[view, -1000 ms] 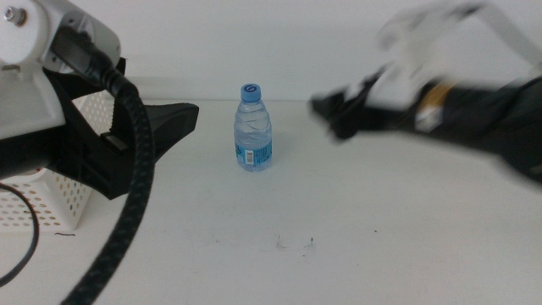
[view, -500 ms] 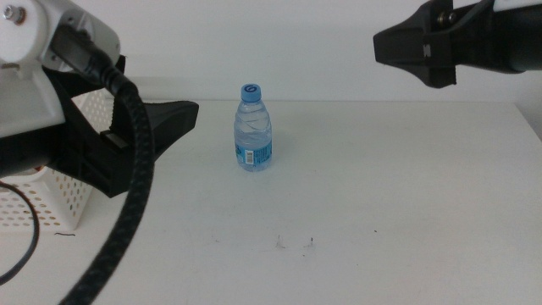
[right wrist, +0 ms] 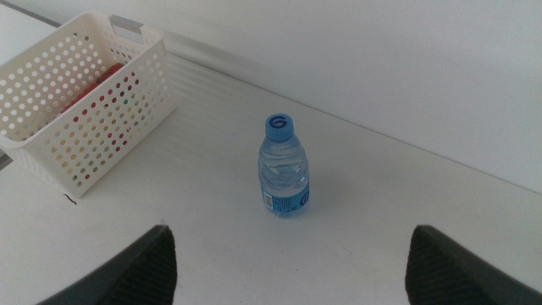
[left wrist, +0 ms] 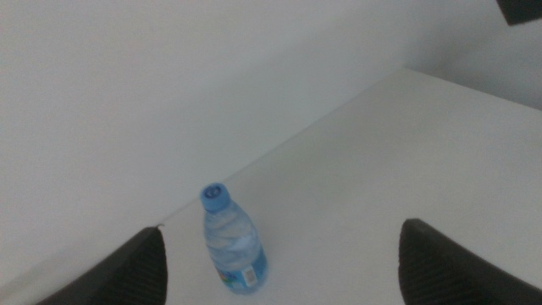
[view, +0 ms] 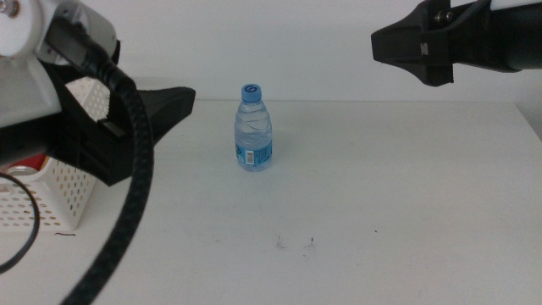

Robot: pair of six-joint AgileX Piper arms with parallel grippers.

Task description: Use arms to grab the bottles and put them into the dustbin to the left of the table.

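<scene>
A small clear water bottle (view: 253,131) with a blue cap stands upright at the middle back of the white table (view: 381,203). It also shows in the left wrist view (left wrist: 230,246) and the right wrist view (right wrist: 284,169). My left gripper (view: 174,102) is open, left of the bottle and apart from it, in front of the white perforated dustbin (view: 51,195). My right gripper (view: 415,47) is open and empty, high at the upper right. A red can (view: 24,167) lies in the dustbin (right wrist: 85,102). The yellow tea bottle is not clearly in view.
The left arm's white housing and thick black cable (view: 135,195) fill the left side of the middle view and hide part of the dustbin. A few tiny dark specks (view: 292,244) lie on the table's front. A pale wall stands behind the table.
The right arm has swung up to the upper right and now holds still. The left arm has shifted slightly left, uncovering the red can in the dustbin.
</scene>
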